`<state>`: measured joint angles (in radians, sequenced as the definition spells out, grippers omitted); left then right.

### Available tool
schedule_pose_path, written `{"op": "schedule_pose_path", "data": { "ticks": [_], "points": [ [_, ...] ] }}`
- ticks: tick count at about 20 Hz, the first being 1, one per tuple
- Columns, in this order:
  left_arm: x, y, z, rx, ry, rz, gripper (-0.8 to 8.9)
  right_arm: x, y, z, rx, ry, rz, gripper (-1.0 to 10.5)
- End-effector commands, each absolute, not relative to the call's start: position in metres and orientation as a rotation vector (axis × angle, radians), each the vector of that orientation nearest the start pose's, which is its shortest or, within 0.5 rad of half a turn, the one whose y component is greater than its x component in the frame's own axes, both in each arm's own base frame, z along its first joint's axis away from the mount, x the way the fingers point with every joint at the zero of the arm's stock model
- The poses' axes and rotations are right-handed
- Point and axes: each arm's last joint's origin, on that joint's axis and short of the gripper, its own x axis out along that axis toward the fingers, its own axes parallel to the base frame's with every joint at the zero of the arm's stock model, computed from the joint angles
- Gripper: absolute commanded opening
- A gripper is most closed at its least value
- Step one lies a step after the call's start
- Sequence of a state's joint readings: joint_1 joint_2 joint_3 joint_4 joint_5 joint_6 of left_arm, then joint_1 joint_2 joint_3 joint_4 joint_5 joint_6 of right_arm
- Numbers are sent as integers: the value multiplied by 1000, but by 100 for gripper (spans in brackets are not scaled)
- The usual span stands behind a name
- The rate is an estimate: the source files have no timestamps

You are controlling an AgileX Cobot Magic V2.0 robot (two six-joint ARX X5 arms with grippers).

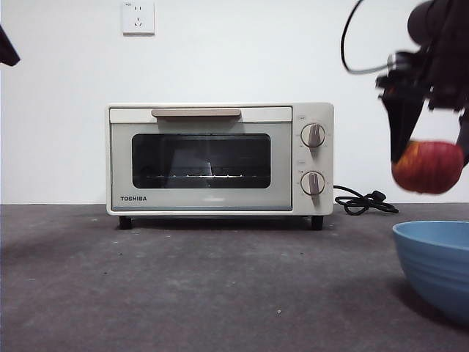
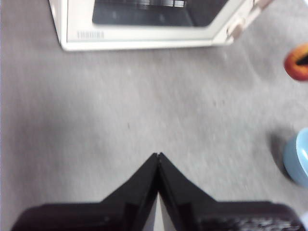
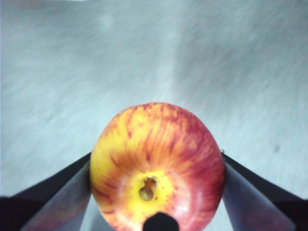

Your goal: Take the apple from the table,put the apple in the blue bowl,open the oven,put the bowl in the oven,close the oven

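- Front view showed the Toshiba oven point(image 1: 220, 158) standing at the back of the dark grey surface point(image 1: 183, 286), glass door closed, its black cord point(image 1: 364, 200) coiled beside it.
- Nothing lay on the surface between the oven and the blue bowl point(image 1: 437, 265).
- The right hand point(image 1: 429, 147) gripped the apple point(image 1: 427, 167) between its jaws, raised in the air above the bowl's rim.
- What the bowl held could not be seen.
- The left hand point(image 2: 158, 156) hovered clenched and empty, near the oven's front.
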<state>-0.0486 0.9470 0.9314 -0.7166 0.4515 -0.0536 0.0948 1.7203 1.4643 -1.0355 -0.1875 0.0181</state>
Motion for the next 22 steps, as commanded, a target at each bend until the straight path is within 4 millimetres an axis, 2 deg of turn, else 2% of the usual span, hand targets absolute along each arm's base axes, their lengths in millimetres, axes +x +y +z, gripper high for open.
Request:
{"op": "schedule_pose_path", "data": {
  "ticks": [1, 5, 9, 12, 16, 18, 22],
  "points": [
    [190, -23, 311, -226, 719, -454, -5, 319, 42, 288, 46, 1278, 268, -9],
    [220, -38, 307, -310, 661, -506, -5, 285, 54, 316, 1, 1241, 326, -9],
    [251, -63, 303, -350, 610, -603, -5, 248, 73, 325, -41, 1201, 397, -9],
    [274, -78, 310, -336, 607, -640, -5, 224, 78, 317, -58, 1195, 432, -9],
    [308, -93, 322, -302, 588, -667, -5, 197, 71, 286, -33, 1199, 398, -9],
    [320, -97, 325, -301, 586, -670, -5, 185, 67, 273, -5, 1193, 369, -9],
    [335, -101, 321, -299, 572, -670, -5, 173, 63, 266, 38, 1217, 339, -9]
  ]
}}
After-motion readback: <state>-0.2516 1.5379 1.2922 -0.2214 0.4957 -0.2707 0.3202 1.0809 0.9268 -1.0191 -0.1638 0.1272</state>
